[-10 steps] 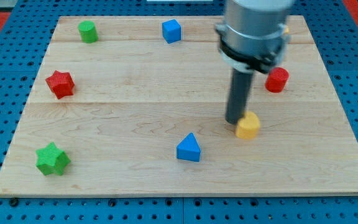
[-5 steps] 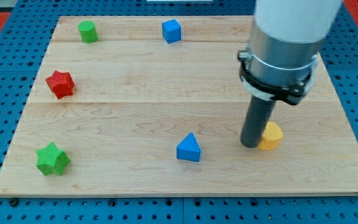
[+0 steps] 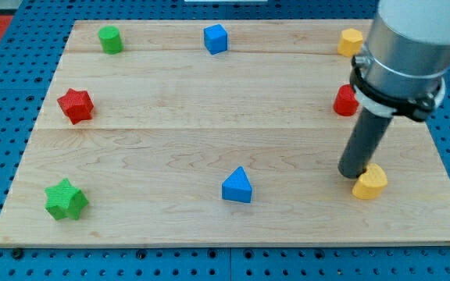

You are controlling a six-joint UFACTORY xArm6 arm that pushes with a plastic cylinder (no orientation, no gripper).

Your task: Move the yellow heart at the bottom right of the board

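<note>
The yellow heart [image 3: 371, 183] lies on the wooden board [image 3: 170, 125] toward the bottom right. My tip [image 3: 353, 173] rests on the board touching the heart's upper left side. The rod rises from there to the large grey arm body at the view's top right, which hides part of the red cylinder [image 3: 344, 101].
A blue triangular block [image 3: 237, 186] lies at bottom centre. A green star [image 3: 66, 200] is at bottom left, a red star [image 3: 76, 104] at left, a green cylinder [image 3: 110, 39] at top left, a blue cube [image 3: 216, 38] at top centre, a second yellow block [image 3: 350, 40] at top right.
My tip has slid to the right and down, pushing the yellow heart ahead of it toward the bottom right. The second yellow block and red cylinder have come out from behind the arm.
</note>
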